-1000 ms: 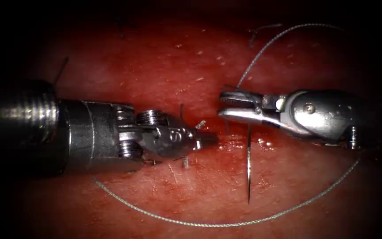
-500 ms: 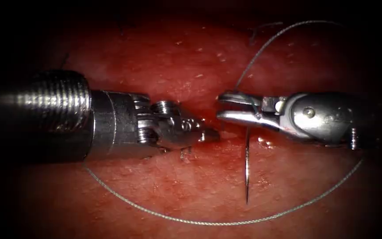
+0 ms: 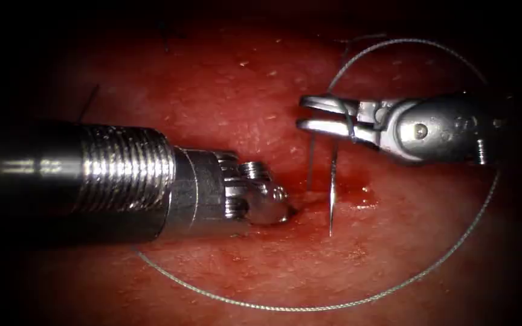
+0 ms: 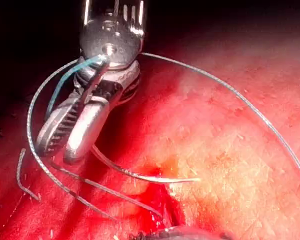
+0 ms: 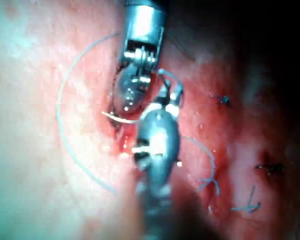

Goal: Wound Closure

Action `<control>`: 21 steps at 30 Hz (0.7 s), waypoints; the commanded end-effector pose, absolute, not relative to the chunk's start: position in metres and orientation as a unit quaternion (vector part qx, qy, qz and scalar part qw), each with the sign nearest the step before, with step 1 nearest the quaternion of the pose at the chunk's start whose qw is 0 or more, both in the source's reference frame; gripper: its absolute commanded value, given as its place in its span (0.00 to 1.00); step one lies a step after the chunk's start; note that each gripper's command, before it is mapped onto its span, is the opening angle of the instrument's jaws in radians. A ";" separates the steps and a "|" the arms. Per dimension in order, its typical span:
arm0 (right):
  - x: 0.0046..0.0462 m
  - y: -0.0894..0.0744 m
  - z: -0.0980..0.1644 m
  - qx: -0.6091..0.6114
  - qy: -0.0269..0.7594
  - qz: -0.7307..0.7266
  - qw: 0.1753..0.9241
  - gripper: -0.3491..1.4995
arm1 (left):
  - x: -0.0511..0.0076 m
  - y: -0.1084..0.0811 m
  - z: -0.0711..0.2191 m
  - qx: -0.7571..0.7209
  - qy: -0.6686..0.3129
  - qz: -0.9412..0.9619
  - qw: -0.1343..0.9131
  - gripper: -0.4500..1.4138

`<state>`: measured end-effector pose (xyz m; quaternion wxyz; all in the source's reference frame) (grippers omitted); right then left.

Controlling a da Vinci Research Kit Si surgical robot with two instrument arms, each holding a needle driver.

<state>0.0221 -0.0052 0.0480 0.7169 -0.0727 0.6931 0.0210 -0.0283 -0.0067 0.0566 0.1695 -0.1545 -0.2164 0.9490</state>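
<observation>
Mid-closure: right tool (image 3: 302,113) grips the needle (image 3: 332,190) near its swaged end, clear of the tissue (image 3: 225,90); left tool (image 3: 279,208), grip indeterminate, touches the unclosed cut (image 3: 309,196).

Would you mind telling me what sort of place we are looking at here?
Most likely a surgical-robot suturing practice bench: red-stained tissue with a cut, a curved needle on looping thread, and two wristed tools, left and right.

A: The tissue (image 3: 225,90) is showing deep red, glistening wetter beside the needle (image 3: 331,193).
B: The thread (image 3: 345,303) is looking grey; the left tool (image 3: 273,208) is shining ridged silver.
</observation>
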 end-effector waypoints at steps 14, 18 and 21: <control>0.0237 -0.006 0.052 -0.154 0.686 -0.050 0.709 0.00 | -0.0284 -0.008 0.055 -0.162 -0.222 0.948 0.162 0.14; 0.0237 -0.007 0.053 -0.167 0.684 -0.066 0.707 0.00 | -0.0287 -0.008 0.055 -0.162 -0.224 0.947 0.162 0.14; 0.0239 -0.007 0.054 -0.181 0.677 -0.075 0.709 0.00 | -0.0290 -0.008 0.054 -0.161 -0.226 0.947 0.162 0.14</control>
